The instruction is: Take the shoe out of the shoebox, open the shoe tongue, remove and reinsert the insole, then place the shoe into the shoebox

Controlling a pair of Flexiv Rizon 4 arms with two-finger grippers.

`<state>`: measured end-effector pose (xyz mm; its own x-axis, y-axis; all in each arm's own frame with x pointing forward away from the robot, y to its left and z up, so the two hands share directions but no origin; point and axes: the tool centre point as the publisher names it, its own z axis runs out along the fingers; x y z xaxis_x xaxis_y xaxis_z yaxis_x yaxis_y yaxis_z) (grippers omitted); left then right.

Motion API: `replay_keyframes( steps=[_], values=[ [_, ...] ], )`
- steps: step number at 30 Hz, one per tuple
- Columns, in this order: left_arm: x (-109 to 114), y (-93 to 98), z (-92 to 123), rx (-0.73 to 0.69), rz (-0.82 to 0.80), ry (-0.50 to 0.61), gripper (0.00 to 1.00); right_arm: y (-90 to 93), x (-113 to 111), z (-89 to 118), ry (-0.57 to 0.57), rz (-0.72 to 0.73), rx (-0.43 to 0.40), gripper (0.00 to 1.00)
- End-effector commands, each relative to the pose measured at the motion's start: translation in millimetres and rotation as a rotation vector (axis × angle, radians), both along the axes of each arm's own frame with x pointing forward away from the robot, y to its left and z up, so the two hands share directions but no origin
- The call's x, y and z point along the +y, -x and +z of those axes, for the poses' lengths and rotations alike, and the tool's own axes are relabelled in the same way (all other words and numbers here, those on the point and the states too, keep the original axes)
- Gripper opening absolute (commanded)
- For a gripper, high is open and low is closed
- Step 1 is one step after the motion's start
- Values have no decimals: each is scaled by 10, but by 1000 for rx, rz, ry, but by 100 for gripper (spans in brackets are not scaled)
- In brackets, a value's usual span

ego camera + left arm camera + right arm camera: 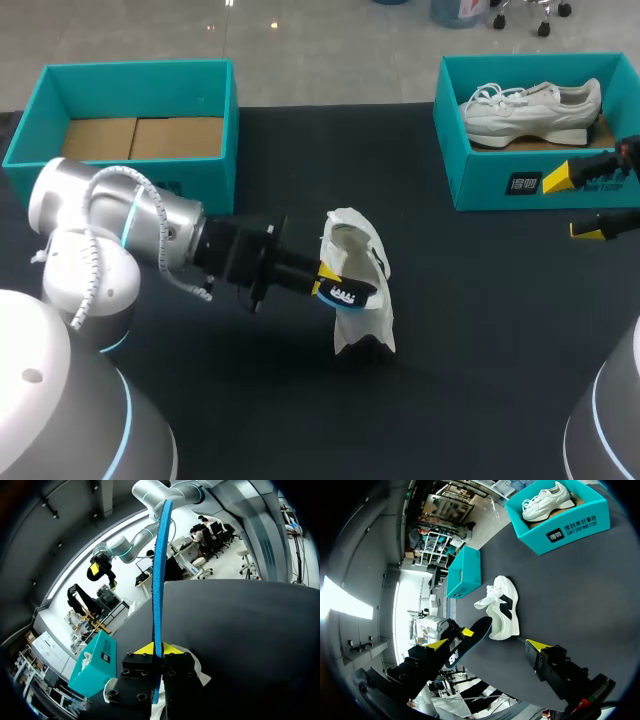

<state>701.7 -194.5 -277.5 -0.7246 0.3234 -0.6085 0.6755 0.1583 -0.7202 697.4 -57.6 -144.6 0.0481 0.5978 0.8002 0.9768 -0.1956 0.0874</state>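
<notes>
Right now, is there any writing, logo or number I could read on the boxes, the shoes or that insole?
Right shoebox, front wall: white print beside a logo square, reading "CAN'T STOP WON'T STOP" below Chinese characters.
Left shoebox, front wall: a small mark, partly behind the arm, unreadable.
Insole in the left claw: a white mark, blurred.
Shoe on the table, shoe in the box: no readable print.

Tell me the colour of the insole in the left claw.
Black shoe insole with a bright blue edge; clearest in the right wrist view.

Matt table [480, 330]; smooth white shoe [370, 315]; glossy left arm [150, 225].
</notes>
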Motion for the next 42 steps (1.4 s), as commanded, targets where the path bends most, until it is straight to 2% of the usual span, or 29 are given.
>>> replay_keyframes(
  steps=[1,11,20,29,42],
  values=[
    [-30,-14,-38,1,4,-2,0,6,3,-2,3,-2,1,100],
    [-47,-11,-53,13,4,-5,0,6,3,-2,3,-2,1,100],
    [-73,43,77,-6,-2,22,0,6,3,-2,3,-2,1,100],
    [-161,25,23,6,-14,23,0,6,3,-2,3,-2,1,100],
    [-161,-9,-28,15,0,7,0,6,3,-2,3,-2,1,100]
  ],
)
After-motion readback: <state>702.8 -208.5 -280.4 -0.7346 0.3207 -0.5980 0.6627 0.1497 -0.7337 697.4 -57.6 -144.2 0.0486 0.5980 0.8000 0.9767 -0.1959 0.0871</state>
